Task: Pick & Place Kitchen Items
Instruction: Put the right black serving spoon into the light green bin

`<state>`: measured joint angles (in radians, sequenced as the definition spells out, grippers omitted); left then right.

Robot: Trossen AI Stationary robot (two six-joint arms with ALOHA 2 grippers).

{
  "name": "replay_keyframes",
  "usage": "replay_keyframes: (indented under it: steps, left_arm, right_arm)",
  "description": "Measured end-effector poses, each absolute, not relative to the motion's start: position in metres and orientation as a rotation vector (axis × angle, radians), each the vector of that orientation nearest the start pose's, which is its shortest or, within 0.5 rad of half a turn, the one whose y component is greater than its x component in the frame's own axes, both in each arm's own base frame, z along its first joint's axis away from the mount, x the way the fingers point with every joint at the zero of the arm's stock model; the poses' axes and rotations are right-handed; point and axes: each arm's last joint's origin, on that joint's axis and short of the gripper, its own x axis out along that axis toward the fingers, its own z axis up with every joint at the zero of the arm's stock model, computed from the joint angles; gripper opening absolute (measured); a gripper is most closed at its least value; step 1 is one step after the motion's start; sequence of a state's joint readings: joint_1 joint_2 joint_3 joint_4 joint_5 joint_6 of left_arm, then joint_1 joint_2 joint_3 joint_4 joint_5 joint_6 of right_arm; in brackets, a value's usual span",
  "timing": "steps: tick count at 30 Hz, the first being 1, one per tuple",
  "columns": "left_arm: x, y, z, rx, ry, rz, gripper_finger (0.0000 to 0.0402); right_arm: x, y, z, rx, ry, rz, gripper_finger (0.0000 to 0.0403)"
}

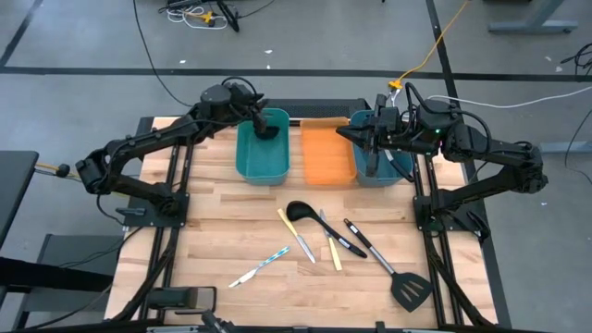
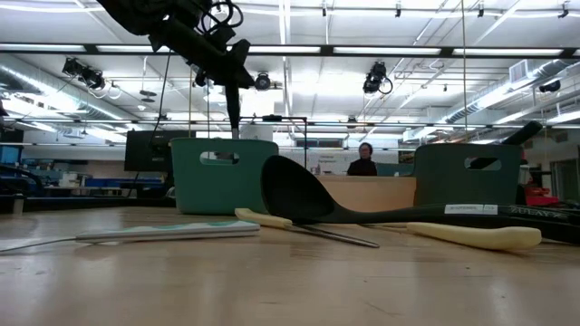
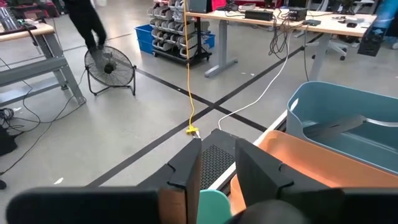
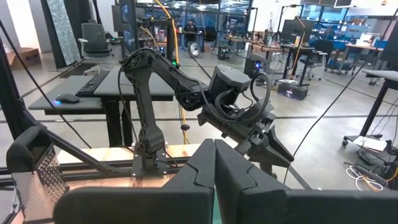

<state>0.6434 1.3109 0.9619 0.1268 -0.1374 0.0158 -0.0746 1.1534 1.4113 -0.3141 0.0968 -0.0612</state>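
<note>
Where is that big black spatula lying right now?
In the high view, the black spatula lies on the table's near right corner, just right of the black ladle.

Tray (image 1: 325, 157) between two bins (image 1: 262, 155), utensils (image 1: 319, 233) in front.

Left bin (image 1: 262, 153): teal, on the table's far side.
Tray (image 1: 326, 155): orange, between both bins.
Right bin (image 1: 381, 162): teal, beside the tray.
Table (image 1: 213, 245): pale wood.

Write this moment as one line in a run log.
left gripper: over left bin, slightly open | right gripper: shut, by orange tray | utensils: on table
</note>
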Motion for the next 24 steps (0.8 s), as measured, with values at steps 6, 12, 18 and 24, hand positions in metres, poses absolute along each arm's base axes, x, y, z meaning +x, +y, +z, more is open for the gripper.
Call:
replay_keyframes:
  steps: [6,12,18,24]
  left_arm:
    - [0.235,0.181,0.310,-0.042,0.227,0.775,0.0102]
    - [0.235,0.181,0.310,-0.043,0.230,0.775,0.0130]
    - [0.236,0.180,0.310,-0.043,0.230,0.772,0.0183]
    - [0.238,0.176,0.321,-0.040,0.227,0.755,0.0236]
  right_arm:
    - [0.230,-0.020,0.460,-0.062,0.062,-0.168,0.0004]
    - [0.230,-0.020,0.460,-0.061,0.061,-0.167,0.0004]
    - [0.230,-0.020,0.460,-0.062,0.061,-0.167,0.0004]
    - [0.230,-0.020,0.460,-0.062,0.061,-0.167,0.0004]
